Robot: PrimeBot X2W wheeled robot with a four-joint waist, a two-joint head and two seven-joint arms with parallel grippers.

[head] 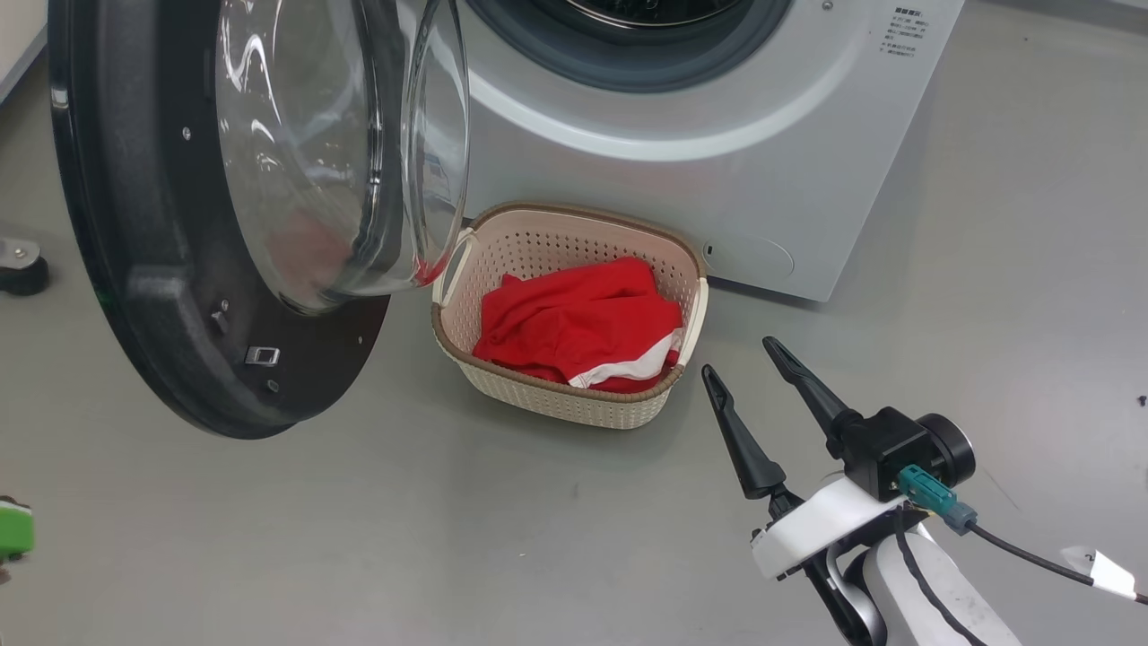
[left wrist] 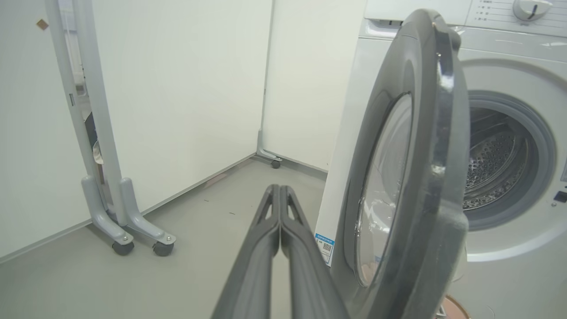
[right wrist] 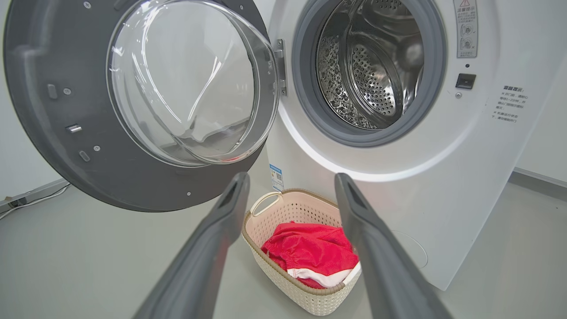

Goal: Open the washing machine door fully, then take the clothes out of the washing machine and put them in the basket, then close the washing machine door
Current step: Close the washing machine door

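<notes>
The washing machine door (head: pixel 161 269) stands swung open to the left, its glass bowl facing the basket. The drum (right wrist: pixel 372 66) of the white washing machine (head: pixel 717 179) looks bare inside. The red clothes (head: pixel 574 323) with white trim lie in the cream basket (head: pixel 574 399) on the floor in front of the machine. My right gripper (head: pixel 740 357) hovers open to the right of the basket, holding nothing; in the right wrist view it (right wrist: pixel 292 177) points at the basket (right wrist: pixel 288 208) and clothes (right wrist: pixel 310 248). My left gripper (left wrist: pixel 280 189) is shut on nothing, beside the door's outer face (left wrist: pixel 425 177).
White partition walls on grey wheeled feet (left wrist: pixel 128 230) stand left of the machine. A black caster (head: pixel 20 269) and a green object (head: pixel 13 529) sit at the left edge of the head view. A cable with a white tag (head: pixel 1099 570) trails from my right wrist.
</notes>
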